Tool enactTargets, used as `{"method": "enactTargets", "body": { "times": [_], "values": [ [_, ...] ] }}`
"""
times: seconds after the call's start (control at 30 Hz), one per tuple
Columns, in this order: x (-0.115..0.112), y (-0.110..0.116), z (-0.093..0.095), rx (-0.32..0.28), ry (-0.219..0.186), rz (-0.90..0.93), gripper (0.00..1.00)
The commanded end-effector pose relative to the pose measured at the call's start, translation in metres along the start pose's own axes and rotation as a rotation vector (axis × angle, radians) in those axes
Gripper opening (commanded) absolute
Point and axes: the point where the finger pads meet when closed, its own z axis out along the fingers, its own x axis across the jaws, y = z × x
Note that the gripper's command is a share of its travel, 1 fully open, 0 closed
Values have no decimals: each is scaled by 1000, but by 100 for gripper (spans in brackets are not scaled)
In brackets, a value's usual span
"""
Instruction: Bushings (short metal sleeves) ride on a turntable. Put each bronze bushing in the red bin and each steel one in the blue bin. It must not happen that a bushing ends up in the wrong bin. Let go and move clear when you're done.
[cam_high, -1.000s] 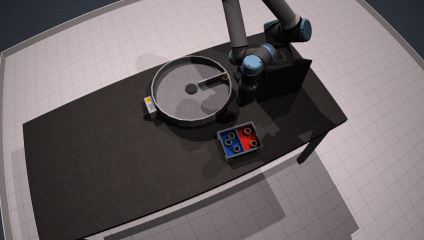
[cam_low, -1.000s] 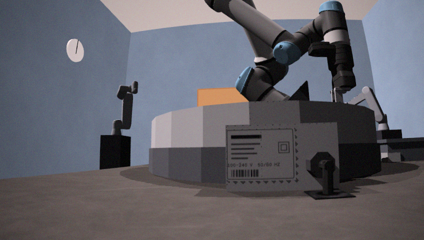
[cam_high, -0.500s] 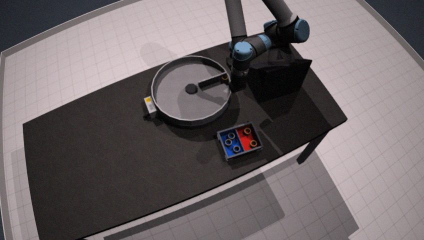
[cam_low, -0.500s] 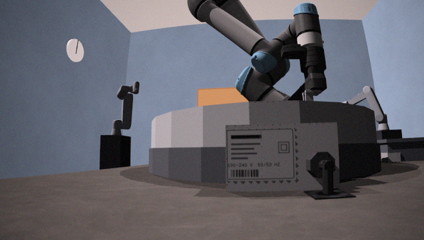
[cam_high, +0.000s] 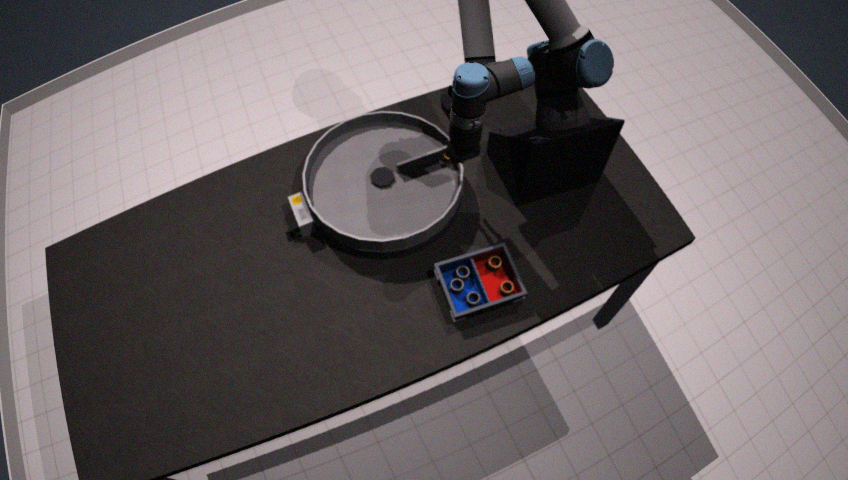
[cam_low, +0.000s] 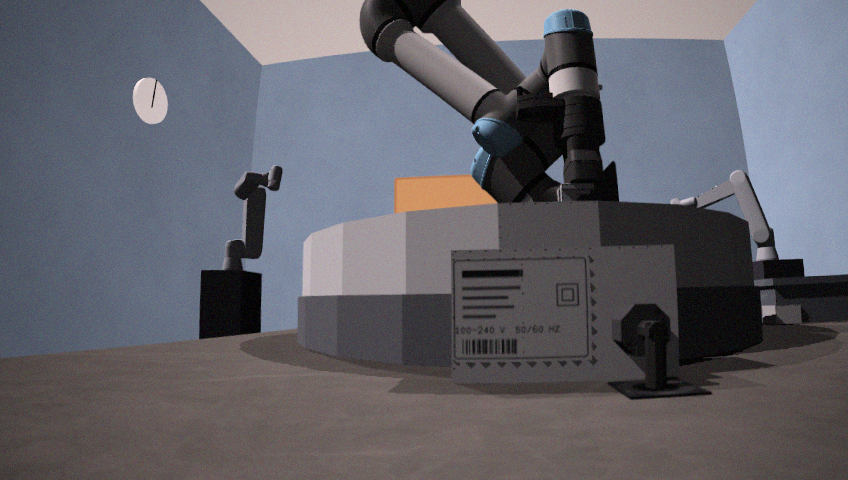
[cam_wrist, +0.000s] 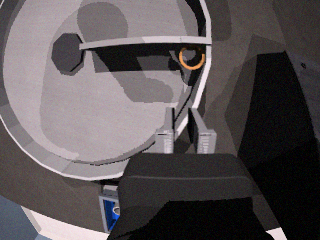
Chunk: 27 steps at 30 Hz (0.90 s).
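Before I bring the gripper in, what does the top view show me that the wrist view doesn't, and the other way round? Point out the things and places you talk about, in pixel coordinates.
Only top: the red bin (cam_high: 491, 290) with two bronze bushings, three steel bushings in the blue bin, and the labelled box (cam_high: 300, 211) beside the turntable.

Only wrist: the gripper's (cam_wrist: 185, 111) two fingertips, apart with nothing between them.

Both: the turntable (cam_high: 339, 196) (cam_wrist: 55, 115), its divider bar (cam_high: 423, 161) (cam_wrist: 145, 42), a bronze bushing (cam_high: 446, 157) (cam_wrist: 180, 62) by that bar, and part of the blue bin (cam_high: 444, 278) (cam_wrist: 109, 214).

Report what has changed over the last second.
The black two-finger gripper moved up and left in the top view, toward the bronze ring-shaped bushing. Nothing was grasped or released. The red and blue bins' contents stayed put.
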Motion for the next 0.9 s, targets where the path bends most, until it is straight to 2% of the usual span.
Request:
{"method": "enactTargets", "body": {
  "times": [0.0, 0.1, 0.17, 0.5, 0.6, 0.87],
  "values": [
    [3, -41, 1, -6, -5, 2, 40],
    [4, -48, 2, -5, -4, 3, 40],
    [5, -63, 3, -6, -5, 5, 40],
    [5, -63, 3, -6, -5, 5, 40],
    [5, -62, 11, -4, -4, 5, 40],
    [5, -62, 20, -4, -4, 5, 40]
  ]
}}
